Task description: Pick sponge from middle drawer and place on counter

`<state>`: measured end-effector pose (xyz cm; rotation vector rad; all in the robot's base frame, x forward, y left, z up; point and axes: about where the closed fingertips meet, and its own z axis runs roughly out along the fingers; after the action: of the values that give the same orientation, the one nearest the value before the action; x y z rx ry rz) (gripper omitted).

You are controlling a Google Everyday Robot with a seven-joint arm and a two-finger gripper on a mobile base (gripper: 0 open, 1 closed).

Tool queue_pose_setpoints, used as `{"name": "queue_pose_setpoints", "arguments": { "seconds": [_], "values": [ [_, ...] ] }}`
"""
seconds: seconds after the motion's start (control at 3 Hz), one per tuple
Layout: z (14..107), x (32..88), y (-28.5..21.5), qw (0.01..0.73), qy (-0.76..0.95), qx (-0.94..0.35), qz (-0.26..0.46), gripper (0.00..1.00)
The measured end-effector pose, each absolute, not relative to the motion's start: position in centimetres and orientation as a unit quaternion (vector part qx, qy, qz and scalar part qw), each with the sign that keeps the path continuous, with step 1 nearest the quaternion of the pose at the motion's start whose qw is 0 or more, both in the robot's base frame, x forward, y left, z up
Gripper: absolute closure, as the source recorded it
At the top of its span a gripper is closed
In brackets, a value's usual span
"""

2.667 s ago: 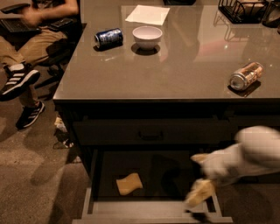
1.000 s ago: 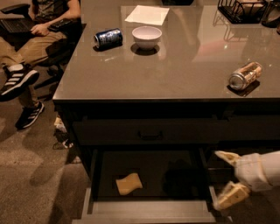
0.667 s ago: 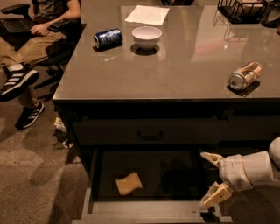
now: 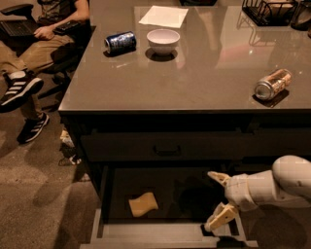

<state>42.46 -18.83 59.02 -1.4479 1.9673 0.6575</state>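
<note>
The pale-yellow sponge (image 4: 143,204) lies bent on the dark floor of the open middle drawer (image 4: 170,234), left of centre. My gripper (image 4: 217,199) is open and empty at the drawer's right side, well right of the sponge, its fingers spread one above the other. The glossy grey-brown counter (image 4: 204,73) spans the top of the cabinet above.
On the counter lie a blue can (image 4: 120,42), a white bowl (image 4: 163,40), a white paper sheet (image 4: 164,16), a tipped tan can (image 4: 272,83) and a black wire basket (image 4: 269,10). A closed upper drawer front with handle (image 4: 167,148) sits above. A seated person (image 4: 34,44) is at the left.
My gripper has swung from over the drawer's right front out to the right, then come back left toward the drawer's right side. The sponge has not moved.
</note>
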Motion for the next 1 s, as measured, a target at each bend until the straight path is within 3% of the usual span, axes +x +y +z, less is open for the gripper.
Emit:
{"name": "queue_pose_setpoints", "arguments": {
  "seconds": [1.0],
  "values": [
    [49.0, 47.3, -8.2, 0.276, 0.728, -0.567, 0.269, 0.00]
  ]
}}
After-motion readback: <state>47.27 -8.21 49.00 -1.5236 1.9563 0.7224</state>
